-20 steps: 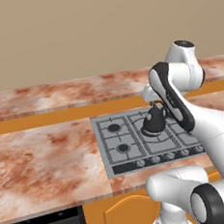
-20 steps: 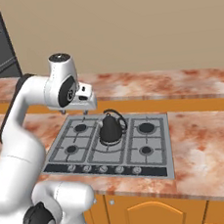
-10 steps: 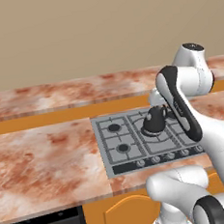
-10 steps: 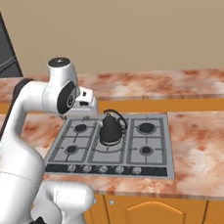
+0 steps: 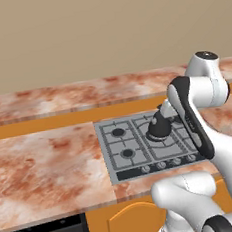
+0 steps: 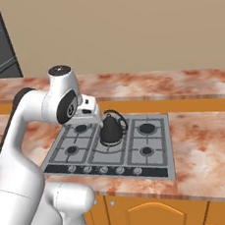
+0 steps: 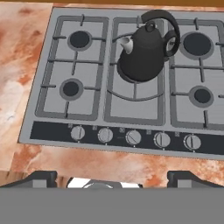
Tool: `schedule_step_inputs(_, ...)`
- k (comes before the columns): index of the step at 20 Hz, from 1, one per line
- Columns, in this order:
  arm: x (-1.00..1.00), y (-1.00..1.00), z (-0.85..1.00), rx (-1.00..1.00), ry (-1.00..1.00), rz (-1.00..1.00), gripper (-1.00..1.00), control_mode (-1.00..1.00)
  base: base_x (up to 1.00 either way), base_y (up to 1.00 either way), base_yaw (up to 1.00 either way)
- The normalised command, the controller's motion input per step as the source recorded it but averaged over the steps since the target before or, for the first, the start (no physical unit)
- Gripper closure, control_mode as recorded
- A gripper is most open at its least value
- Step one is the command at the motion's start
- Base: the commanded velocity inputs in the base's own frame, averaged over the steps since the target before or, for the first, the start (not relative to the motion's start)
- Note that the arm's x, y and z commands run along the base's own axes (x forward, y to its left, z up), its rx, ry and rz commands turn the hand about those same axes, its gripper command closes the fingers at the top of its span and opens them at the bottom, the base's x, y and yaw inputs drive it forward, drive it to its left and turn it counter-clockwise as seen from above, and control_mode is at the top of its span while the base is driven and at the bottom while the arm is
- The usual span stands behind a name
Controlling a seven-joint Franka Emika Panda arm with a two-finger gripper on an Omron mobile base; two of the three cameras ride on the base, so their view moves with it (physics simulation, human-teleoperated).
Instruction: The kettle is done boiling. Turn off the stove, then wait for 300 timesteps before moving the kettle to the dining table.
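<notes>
Currently kettle (image 7: pixel 146 50) on stove (image 7: pixel 57 127), beyond open end effector (image 7: pixel 111 177).

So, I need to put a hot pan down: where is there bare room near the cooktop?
Bare marbled worktop lies left of the grey gas cooktop, and more to its right. The middle grate is taken by the squat black kettle.

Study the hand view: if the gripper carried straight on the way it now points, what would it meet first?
Probably the stove, at the bare grate just in front of the kettle and behind the knob strip. The fingers stand open. Depth is unclear, so it could clip the kettle's base instead.
</notes>
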Motion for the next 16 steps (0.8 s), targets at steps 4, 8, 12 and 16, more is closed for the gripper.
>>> schedule_step_inputs(4, -0.16, -0.07, -0.20, -0.03, 0.00, 0.05, -1.00, -1.00, 0.00, 0.00, 0.00)
schedule_step_inputs(8, -0.12, -0.01, -0.16, -0.01, 0.00, 0.02, -1.00, -1.00, 0.00, 0.00, 0.00)
schedule_step_inputs(12, -0.10, -0.10, -0.27, -0.02, 0.00, 0.03, -1.00, -1.00, 0.00, 0.00, 0.00)
schedule_step_inputs(16, -0.07, -0.19, -0.35, -0.05, 0.00, 0.04, -1.00, -1.00, 0.00, 0.00, 0.00)
